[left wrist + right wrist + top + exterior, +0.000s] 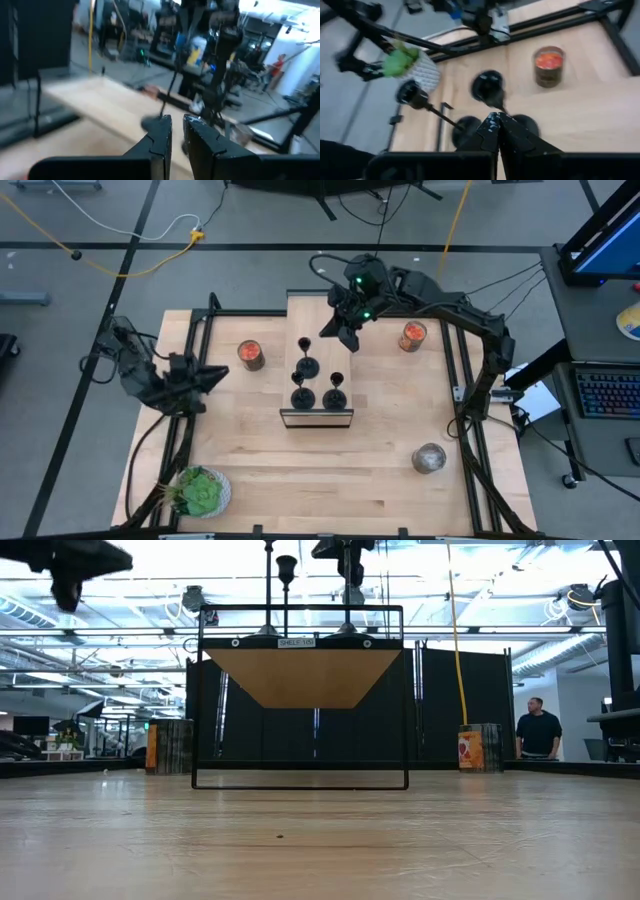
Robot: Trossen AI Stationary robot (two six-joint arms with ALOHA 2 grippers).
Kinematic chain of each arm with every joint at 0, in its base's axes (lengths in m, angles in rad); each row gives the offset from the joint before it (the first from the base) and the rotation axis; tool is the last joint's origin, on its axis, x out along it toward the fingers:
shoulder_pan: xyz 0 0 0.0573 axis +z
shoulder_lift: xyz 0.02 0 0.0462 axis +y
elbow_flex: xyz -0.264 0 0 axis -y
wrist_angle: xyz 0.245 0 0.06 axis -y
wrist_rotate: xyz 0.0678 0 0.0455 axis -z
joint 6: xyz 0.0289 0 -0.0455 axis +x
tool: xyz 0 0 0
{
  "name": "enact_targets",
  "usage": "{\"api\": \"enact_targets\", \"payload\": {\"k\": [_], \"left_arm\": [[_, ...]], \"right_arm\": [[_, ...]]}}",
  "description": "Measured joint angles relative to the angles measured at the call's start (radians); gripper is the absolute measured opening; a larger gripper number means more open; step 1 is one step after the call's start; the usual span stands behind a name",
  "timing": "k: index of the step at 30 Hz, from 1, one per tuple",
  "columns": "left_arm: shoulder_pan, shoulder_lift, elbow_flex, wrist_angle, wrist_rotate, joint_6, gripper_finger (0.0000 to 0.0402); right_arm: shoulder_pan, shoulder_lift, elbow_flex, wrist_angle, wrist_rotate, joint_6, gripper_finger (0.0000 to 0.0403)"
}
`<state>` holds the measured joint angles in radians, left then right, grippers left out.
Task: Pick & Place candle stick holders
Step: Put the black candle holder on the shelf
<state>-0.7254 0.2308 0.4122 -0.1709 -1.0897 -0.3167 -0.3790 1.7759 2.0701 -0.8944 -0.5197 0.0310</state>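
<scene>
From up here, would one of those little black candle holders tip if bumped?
Probably. Each candle holder has a thin stem with a cup on top, so it looks top-heavy, though the round base helps. Its round shape may let it roll once down.

We record two dark, near-black arms of jointed segments. The right arm [455, 315] carries black cables looping from its upper links, and green indicator lights glow on its wrist housing. The left arm [150, 375] shows a bundle of black cabling at its rear joint. On each wrist, the fingers [512, 135] are matte black, flat-sided and tapered to angular tips; the left pair [160, 137] look alike.
</scene>
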Motion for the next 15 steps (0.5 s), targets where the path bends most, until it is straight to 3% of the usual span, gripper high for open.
{"api": "enact_targets", "payload": {"k": [6,15], "left_arm": [[0.088,0.094,0.0,0.214,0.034,0.211,0.0053],[0.286,0.227,0.0,0.312,0.194,0.206,0.0054]], "right_arm": [[-0.025,-0.017,0.0,-0.107,0.119,-0.025,0.0],[-0.054,-0.091,0.0,-0.204,0.267,-0.045,0.0]]}}
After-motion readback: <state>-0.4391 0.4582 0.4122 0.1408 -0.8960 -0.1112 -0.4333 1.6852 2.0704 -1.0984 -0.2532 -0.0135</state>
